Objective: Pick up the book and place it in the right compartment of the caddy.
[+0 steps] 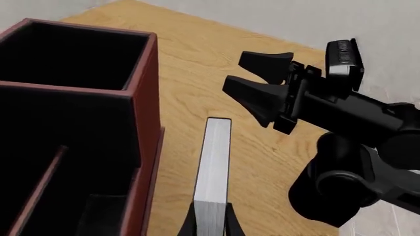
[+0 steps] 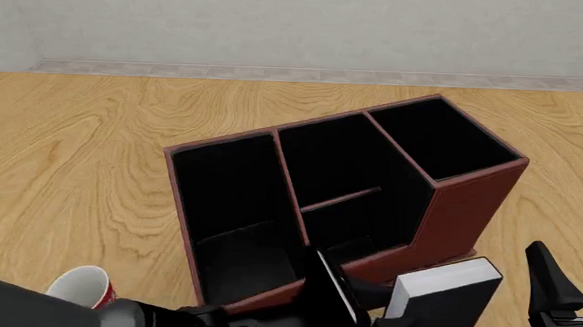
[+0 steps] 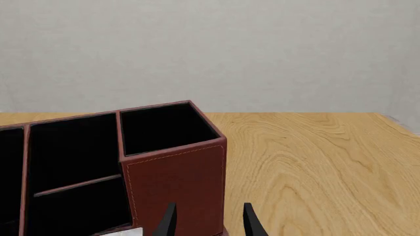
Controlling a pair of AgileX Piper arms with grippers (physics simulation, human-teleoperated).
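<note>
My left gripper (image 2: 401, 316) is shut on the book (image 2: 447, 280), a thick black hardback with white page edges, and holds it in front of the caddy's (image 2: 464, 213) right front corner. In the left wrist view the book (image 1: 215, 162) runs out from between the fingers (image 1: 232, 221), beside the caddy's outer wall (image 1: 147, 123). The right compartment (image 2: 443, 136) is empty, and it also shows in the right wrist view (image 3: 164, 125). My right gripper (image 2: 569, 286) is open and empty to the right of the book, and the left wrist view (image 1: 235, 73) shows it too.
A red-and-white mug (image 2: 78, 287) stands at the front left, beside my left arm. The caddy's middle section has a crossbar (image 2: 341, 199), and its left section (image 2: 227, 197) has a low front. Bare wooden table lies to the right of the caddy (image 3: 315, 162).
</note>
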